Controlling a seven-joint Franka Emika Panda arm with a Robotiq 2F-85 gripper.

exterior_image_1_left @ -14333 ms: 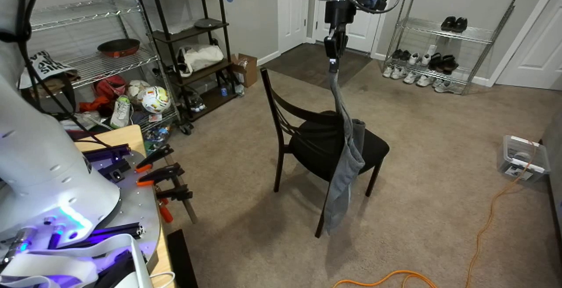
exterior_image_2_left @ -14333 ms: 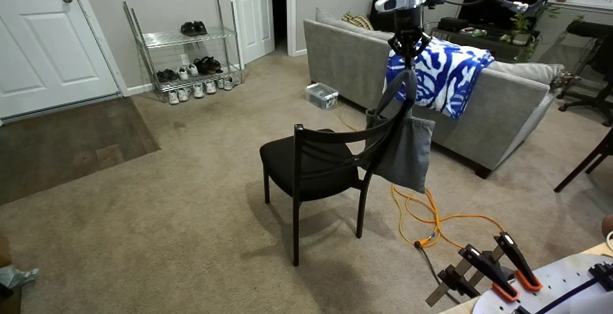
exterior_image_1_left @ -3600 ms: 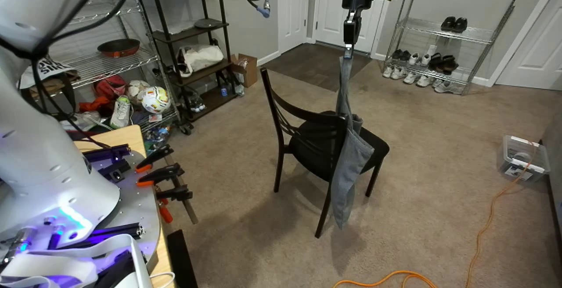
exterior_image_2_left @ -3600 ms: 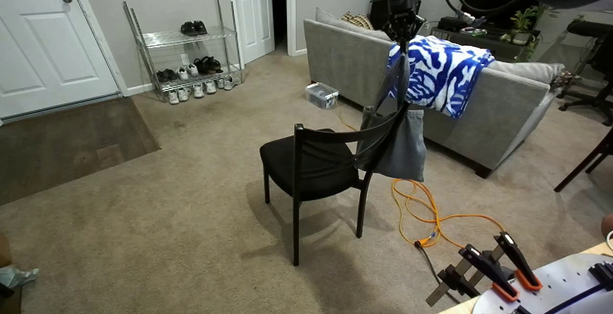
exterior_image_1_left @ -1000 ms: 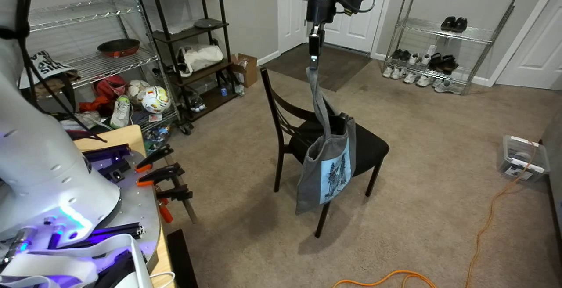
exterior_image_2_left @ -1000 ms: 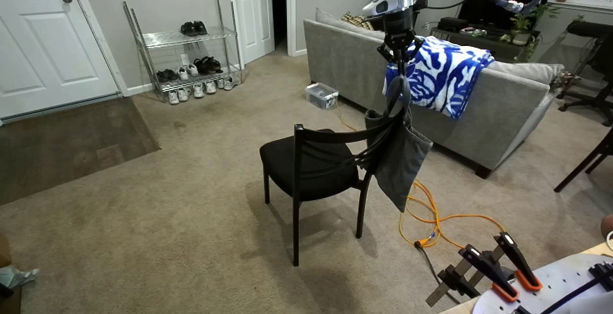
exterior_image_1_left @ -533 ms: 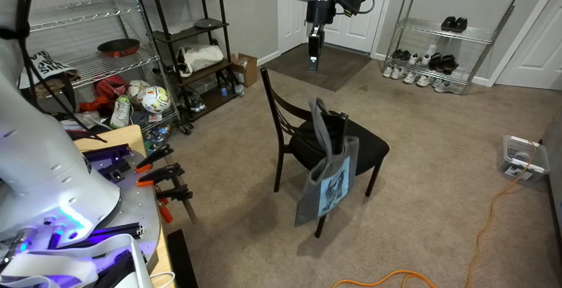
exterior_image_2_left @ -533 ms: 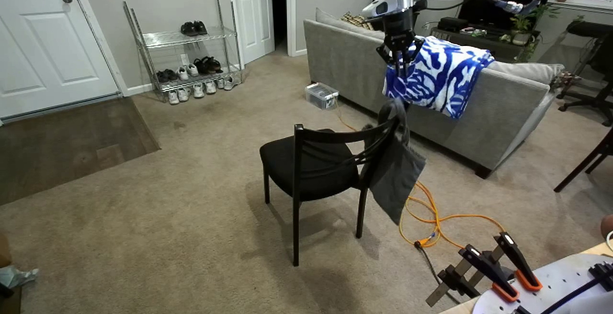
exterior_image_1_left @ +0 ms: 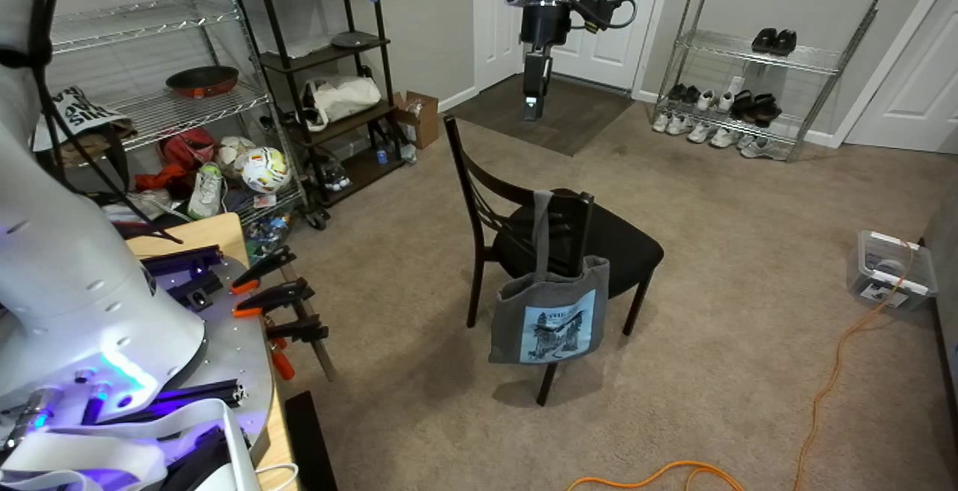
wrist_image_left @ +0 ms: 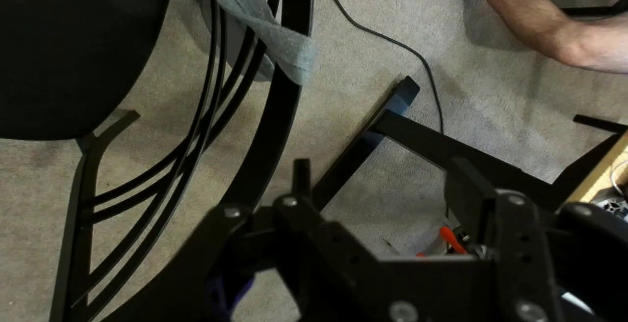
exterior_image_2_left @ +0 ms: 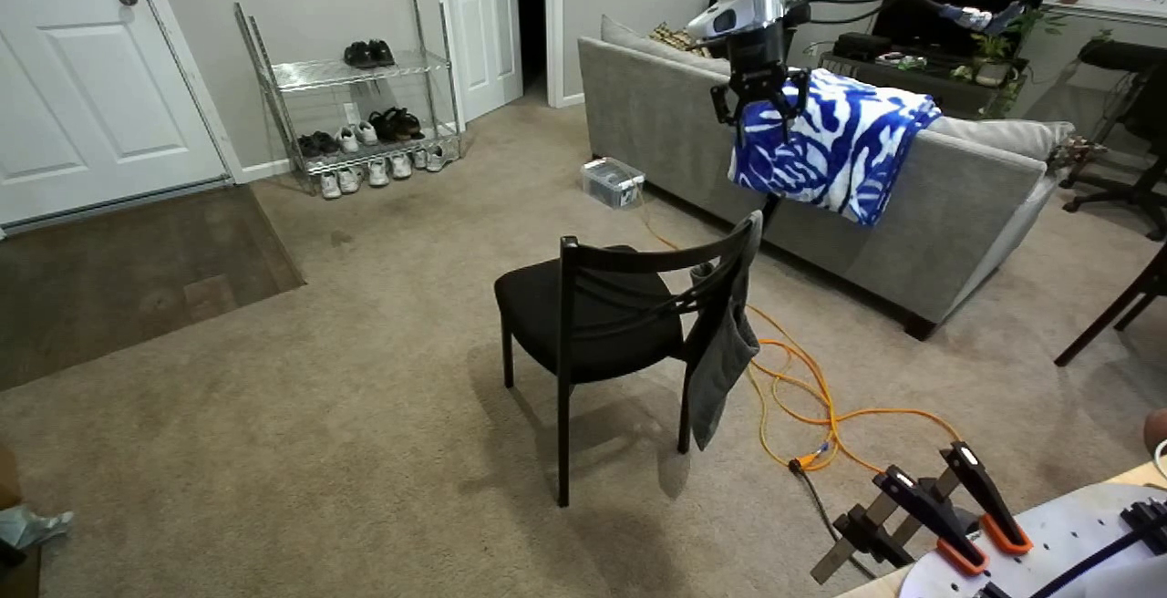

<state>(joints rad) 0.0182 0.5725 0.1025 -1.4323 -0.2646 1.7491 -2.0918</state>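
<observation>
- we observe the hand [exterior_image_2_left: 763, 131] with its 2 fingers [wrist_image_left: 468, 183] spread apart, above the black chair [exterior_image_1_left: 623, 251].
- we locate the gray bag [exterior_image_1_left: 552, 320] below the hand, suspended by its strap [wrist_image_left: 295, 54] from the chair's top rail [exterior_image_2_left: 638, 261].

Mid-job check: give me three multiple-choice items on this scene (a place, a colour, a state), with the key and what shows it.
1. Where is the grey bag?
A) On the floor
B) Hanging from the chair's backrest
C) On the shoe rack

2. What colour is the blanket on the couch?
A) Blue and white
B) Red and black
C) Plain green

3. How does the gripper stand?
A) Shut on the bag
B) Shut on nothing
C) Open, holding nothing

1: B, its strap loops over the backrest in the wrist view.
2: A, an exterior view shows a blue pattern on white.
3: C, its fingers stand apart with nothing gripped between them.
</observation>
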